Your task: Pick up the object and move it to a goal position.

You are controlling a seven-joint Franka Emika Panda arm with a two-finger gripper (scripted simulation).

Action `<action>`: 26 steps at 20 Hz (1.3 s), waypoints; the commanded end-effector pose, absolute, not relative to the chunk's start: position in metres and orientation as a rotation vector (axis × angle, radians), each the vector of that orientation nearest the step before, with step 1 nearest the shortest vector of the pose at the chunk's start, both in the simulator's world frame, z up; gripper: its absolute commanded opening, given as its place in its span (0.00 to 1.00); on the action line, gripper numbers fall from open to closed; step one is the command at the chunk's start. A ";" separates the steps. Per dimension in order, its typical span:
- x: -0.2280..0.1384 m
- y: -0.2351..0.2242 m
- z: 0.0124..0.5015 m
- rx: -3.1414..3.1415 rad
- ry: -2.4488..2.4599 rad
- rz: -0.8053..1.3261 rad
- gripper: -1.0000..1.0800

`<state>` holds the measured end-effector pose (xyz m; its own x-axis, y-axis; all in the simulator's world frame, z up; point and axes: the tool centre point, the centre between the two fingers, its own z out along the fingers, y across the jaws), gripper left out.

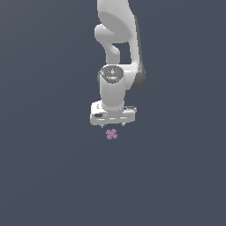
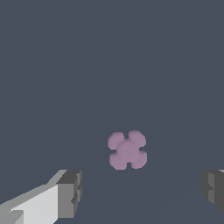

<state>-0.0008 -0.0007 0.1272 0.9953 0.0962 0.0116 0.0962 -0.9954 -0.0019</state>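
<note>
Matte slate floor (image 1: pixel 48 176), smooth 4-lobed object (image 2: pixel 127 150)

A flat, uniform dark slate-grey worktop (image 1: pixel 48 176) fills the exterior view from edge to edge, with no visible border, seam or marking. The same plain surface (image 2: pixel 109 57) takes up the wrist view, equally smooth and even in tone. Faint, slightly lighter diagonal shading crosses it toward one side in the wrist view. No other items, containers or fixtures rest anywhere on it in either view.
</note>
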 end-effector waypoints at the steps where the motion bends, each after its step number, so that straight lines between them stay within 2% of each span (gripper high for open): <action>1: -0.005 -0.003 0.105 -3.134 -0.196 -0.012 0.96; 8: -0.014 -0.007 0.065 -3.129 -0.278 -0.002 0.96; 18: -0.017 -0.008 0.053 -3.128 -0.291 0.002 0.96; 26: -0.018 -0.008 0.017 -3.128 -0.294 0.000 0.96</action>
